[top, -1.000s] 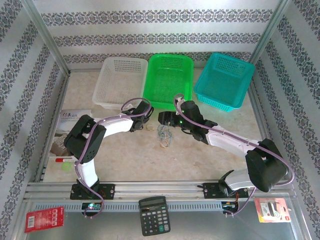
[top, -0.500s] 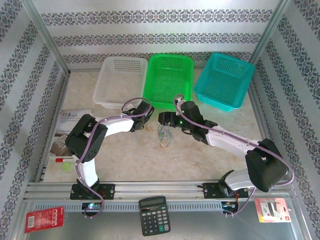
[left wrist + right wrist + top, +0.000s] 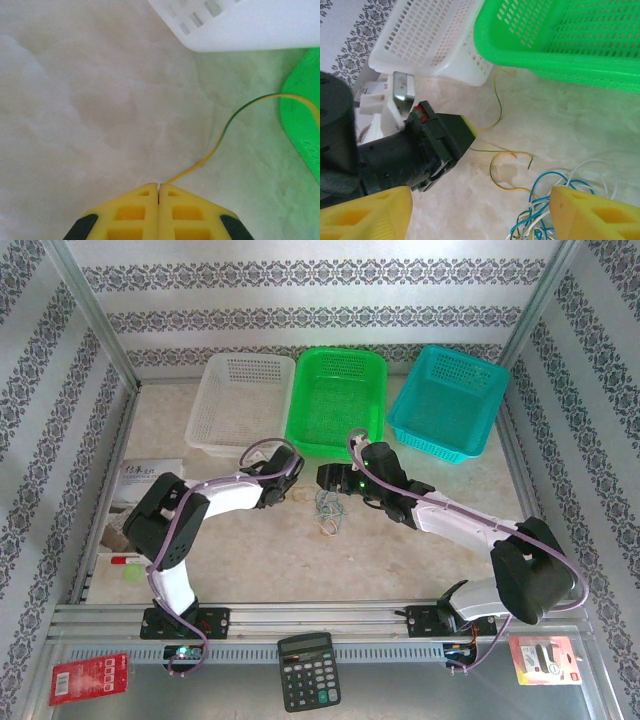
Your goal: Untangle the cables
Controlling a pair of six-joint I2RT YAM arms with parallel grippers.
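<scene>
The cables [image 3: 328, 506] lie in a small tangle on the table between the two grippers. In the right wrist view they are blue, white and yellow-green strands [image 3: 540, 210]. My left gripper [image 3: 158, 186] is shut on one yellow-green cable [image 3: 220, 135], which curves away toward the green basket. In the right wrist view the same cable [image 3: 497, 107] leaves the left gripper [image 3: 470, 131]. A second yellow-green strand [image 3: 492, 172] lies loose in a loop beside it. My right gripper [image 3: 480, 200] hangs open just above the tangle, with nothing between its fingers [image 3: 580, 210]. From above, the left gripper [image 3: 297, 492] and right gripper [image 3: 322, 478] are close together.
Three baskets stand in a row behind: white [image 3: 200, 430], green [image 3: 300, 430], teal [image 3: 440, 445]. The white basket's corner [image 3: 240, 35] is just ahead of the left gripper. A booklet [image 3: 140, 485] lies at the left, and a calculator [image 3: 309, 670] on the near rail.
The left gripper has closed onto the yellow-green cable. The right arm has not moved.
</scene>
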